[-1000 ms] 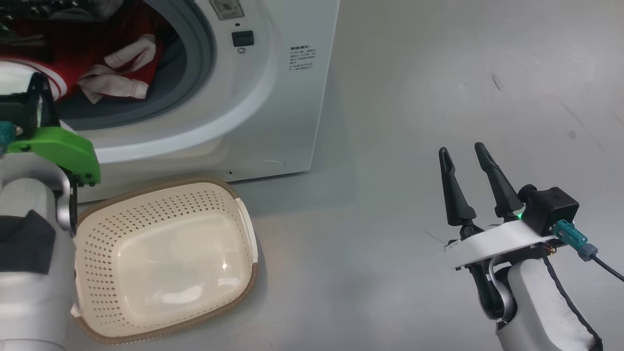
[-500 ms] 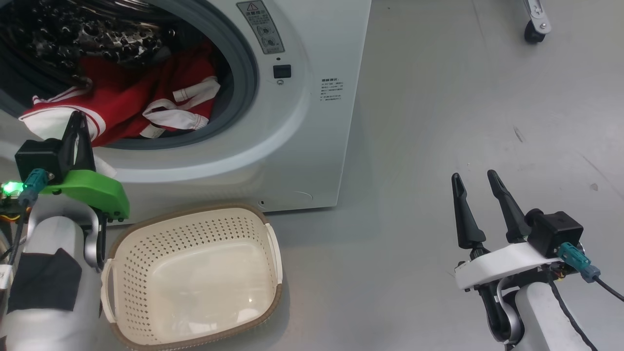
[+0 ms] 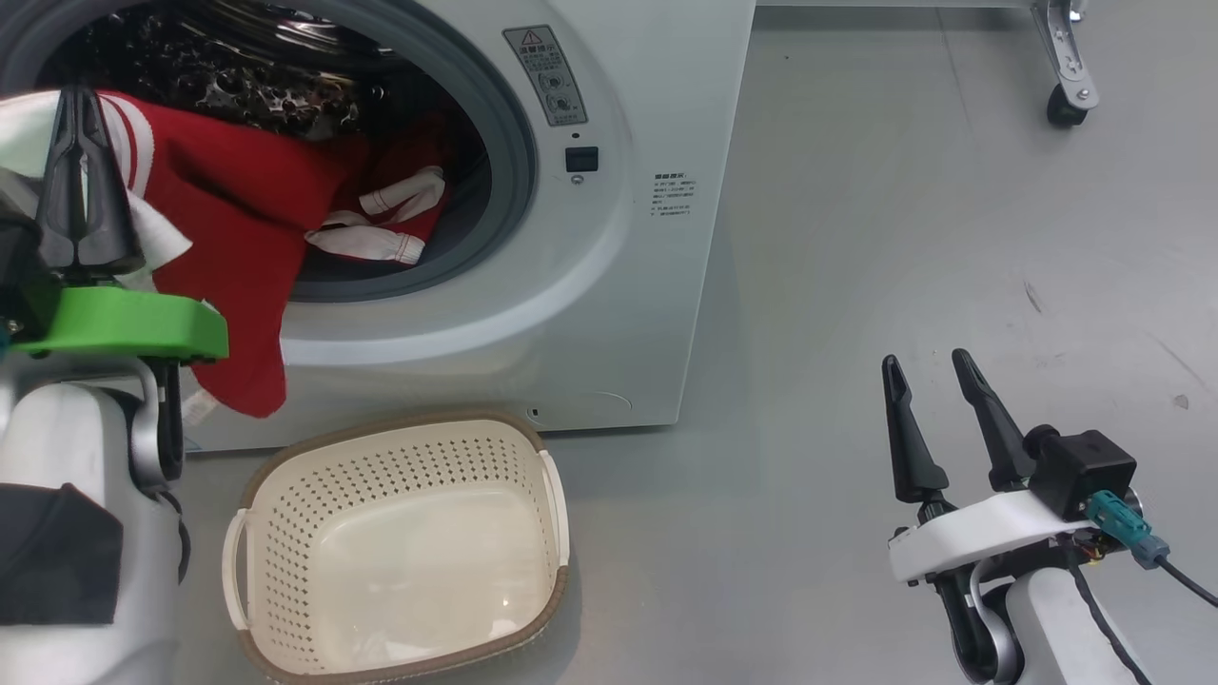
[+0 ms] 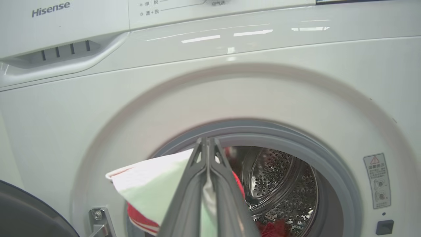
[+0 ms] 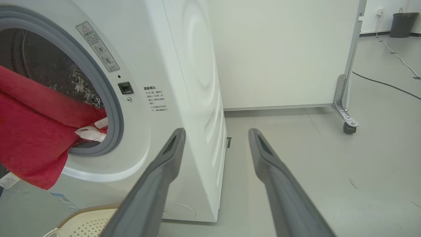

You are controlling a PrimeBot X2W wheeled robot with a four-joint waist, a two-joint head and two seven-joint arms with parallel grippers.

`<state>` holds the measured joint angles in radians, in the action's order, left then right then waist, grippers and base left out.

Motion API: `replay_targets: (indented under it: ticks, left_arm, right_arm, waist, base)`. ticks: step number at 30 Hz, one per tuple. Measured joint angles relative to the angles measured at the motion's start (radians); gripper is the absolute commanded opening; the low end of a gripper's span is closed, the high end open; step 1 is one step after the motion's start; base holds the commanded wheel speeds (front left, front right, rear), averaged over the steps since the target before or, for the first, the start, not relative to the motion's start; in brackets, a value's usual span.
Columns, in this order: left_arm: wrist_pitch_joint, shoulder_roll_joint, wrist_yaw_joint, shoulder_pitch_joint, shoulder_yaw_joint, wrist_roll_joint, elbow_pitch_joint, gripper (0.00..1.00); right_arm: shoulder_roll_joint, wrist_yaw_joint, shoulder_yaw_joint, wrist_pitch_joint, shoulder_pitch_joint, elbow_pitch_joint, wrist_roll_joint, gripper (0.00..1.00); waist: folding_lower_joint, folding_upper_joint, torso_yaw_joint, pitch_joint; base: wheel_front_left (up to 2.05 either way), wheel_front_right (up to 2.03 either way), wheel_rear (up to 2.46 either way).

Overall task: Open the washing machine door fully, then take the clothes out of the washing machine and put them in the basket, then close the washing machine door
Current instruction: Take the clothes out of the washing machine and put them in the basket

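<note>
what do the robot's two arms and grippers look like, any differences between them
Both grippers have two long, dark, tapering fingers on pale rounded forearms. The left gripper sits on a bright green plate, and its forearm carries a black patch. The right gripper sits on a white plate, with a black box beside it, a teal plug and a black cable.

Hanging clothes (image 3: 228,219) across washing machine (image 3: 647,314) mouth; open floor (image 3: 904,190) rightward

Left gripper (image 3: 78,100) pinches the clothes (image 3: 228,219) before the washing machine (image 3: 647,314); right gripper (image 3: 925,360), fingers spread, hovers well to its right.
</note>
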<state>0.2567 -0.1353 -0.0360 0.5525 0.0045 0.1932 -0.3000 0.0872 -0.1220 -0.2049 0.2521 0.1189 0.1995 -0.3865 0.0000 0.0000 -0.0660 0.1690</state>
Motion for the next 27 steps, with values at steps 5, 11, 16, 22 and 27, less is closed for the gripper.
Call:
replay_targets:
  ticks: [5,11,16,22,27]
  left_arm:
    - [0.000,0.010,0.008,-0.038,0.000,-0.006,0.105,0.00]
    - [0.001,0.019,0.015,-0.050,0.002,-0.028,0.233,0.00]
    - [0.001,0.025,0.016,-0.082,0.001,-0.032,0.272,0.00]
    - [0.001,0.033,0.034,-0.170,-0.034,-0.036,0.219,0.00]
    - [-0.015,0.042,0.052,-0.249,-0.066,-0.032,0.130,0.00]
  right_arm:
    - [0.000,0.000,0.000,0.000,-0.005,-0.002,0.002,1.00]
    - [0.000,0.000,-0.001,0.000,-0.005,-0.007,0.002,1.00]
    - [-0.001,0.000,-0.002,0.000,-0.005,-0.010,0.002,1.00]
    - [-0.001,0.000,-0.012,0.000,-0.005,-0.010,0.003,1.00]
    - [-0.002,0.000,-0.022,0.000,-0.005,-0.012,0.010,1.00]
  waist:
    - [0.0000,0.0000,0.001,0.005]
    - [0.0000,0.0000,-0.001,0.012]
    - [0.0000,0.0000,-0.002,0.017]
    - [0.0000,0.0000,-0.006,0.022]
    - [0.0000,0.0000,-0.011,0.027]
  base:
    - [0.00,0.00,0.00]
    - [0.00,0.00,0.00]
    - [0.00,0.00,0.00]
    - [0.00,0.00,0.00]
    - [0.00,0.00,0.00]
